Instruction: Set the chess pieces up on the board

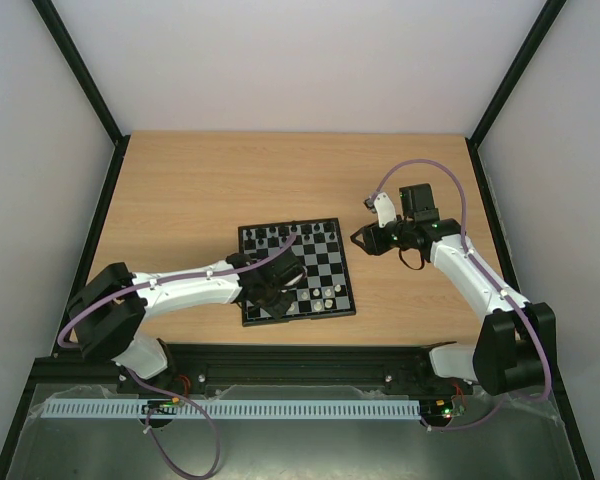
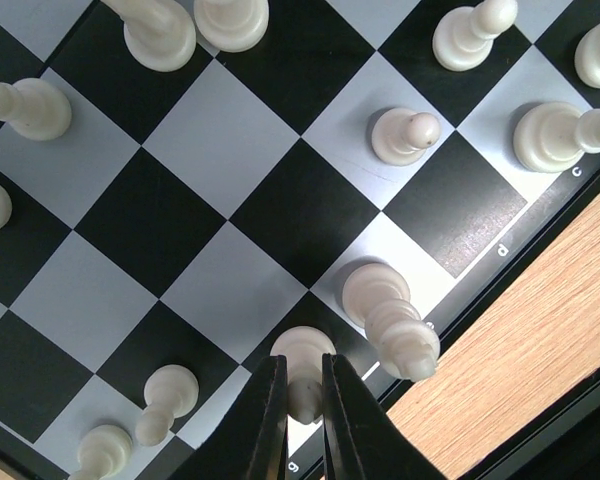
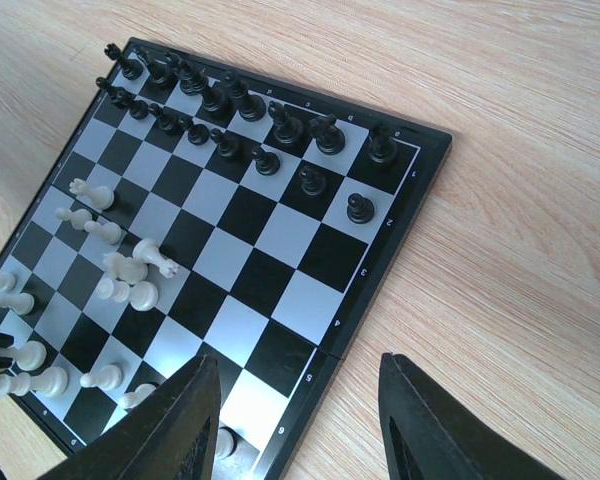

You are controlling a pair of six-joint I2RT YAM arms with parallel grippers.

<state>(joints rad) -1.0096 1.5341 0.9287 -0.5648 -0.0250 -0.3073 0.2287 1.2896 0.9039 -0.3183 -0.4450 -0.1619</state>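
The board (image 1: 325, 262) lies in the middle of the table with black chess pieces (image 1: 285, 235) along its far rows. My left gripper (image 1: 285, 288) hangs over its near-left part. In the left wrist view this gripper (image 2: 302, 385) is shut on a cream-white piece (image 2: 306, 352), whose base sits over a black square by the board's (image 2: 230, 130) border. A taller white piece (image 2: 395, 315) stands just right of it. My right gripper (image 1: 360, 240) is open beside the board's right edge. In the right wrist view it (image 3: 300, 400) straddles the border of the board (image 3: 310, 300), holding nothing.
Several white pieces (image 3: 120, 265) stand scattered on the near half of the board, some close around my left fingers (image 2: 265, 420). Black pieces (image 3: 225, 100) fill the far two rows. Bare wooden table (image 1: 200, 190) surrounds the board, inside black frame rails (image 1: 110, 190).
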